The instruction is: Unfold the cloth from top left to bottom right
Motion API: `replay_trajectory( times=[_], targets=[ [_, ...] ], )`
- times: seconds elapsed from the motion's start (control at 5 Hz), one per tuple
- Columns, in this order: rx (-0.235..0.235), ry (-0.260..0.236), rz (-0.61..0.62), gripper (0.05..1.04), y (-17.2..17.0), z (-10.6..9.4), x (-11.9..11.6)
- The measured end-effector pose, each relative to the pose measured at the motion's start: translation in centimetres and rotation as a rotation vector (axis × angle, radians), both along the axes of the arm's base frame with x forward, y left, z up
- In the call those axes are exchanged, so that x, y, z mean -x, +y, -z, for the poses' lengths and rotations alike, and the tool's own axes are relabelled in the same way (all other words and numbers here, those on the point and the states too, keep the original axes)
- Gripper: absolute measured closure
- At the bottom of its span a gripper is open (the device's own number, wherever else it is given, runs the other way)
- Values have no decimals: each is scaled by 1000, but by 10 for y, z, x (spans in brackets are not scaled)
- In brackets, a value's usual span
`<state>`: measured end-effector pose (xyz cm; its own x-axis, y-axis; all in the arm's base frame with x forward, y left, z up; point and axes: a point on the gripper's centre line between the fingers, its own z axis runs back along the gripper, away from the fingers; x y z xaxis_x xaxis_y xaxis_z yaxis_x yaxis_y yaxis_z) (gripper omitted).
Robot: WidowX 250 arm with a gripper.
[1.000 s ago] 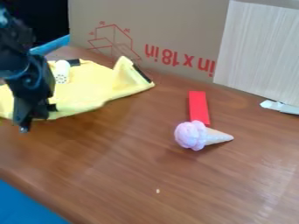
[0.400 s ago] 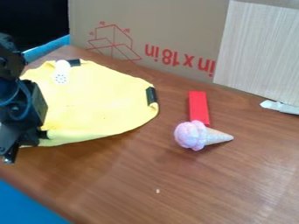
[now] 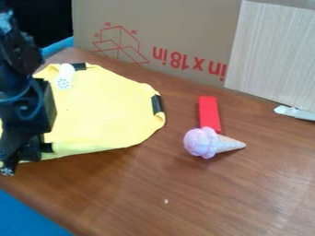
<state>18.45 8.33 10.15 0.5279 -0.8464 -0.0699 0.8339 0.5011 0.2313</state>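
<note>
Cardboard (image 3: 184, 27) and a pale panel (image 3: 277, 50) stand behind the brown wooden table (image 3: 203, 198). On its left side lies the yellow cloth (image 3: 102, 115), spread over a broad, roundish area. A white holed cylinder (image 3: 64, 76) is at its upper left, near one dark patch; another dark patch (image 3: 157, 105) marks the right edge.

Most of the unfolding looks done: the middle lies nearly flat, with no large fold across it. What seems left is small. The right edge curls a little beside its dark patch, and the lower edge looks slightly raised. The far left is partly hidden by the arm, so I can't tell whether that part is fully opened out.

The black gripper (image 3: 26, 156) is at the cloth's lower left edge; whether it is spread or pinching fabric, I can't tell. Off to the right, a toy ice cream cone (image 3: 209, 142) lies by a red block (image 3: 209, 113).
</note>
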Motion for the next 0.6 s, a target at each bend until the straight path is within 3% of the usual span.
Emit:
replay_trajectory(
  times=[0.4,0.6],
  targets=[
    [12,118,-52,978,-27,8,-16],
    [25,126,-56,802,-30,8,-15]
  ],
)
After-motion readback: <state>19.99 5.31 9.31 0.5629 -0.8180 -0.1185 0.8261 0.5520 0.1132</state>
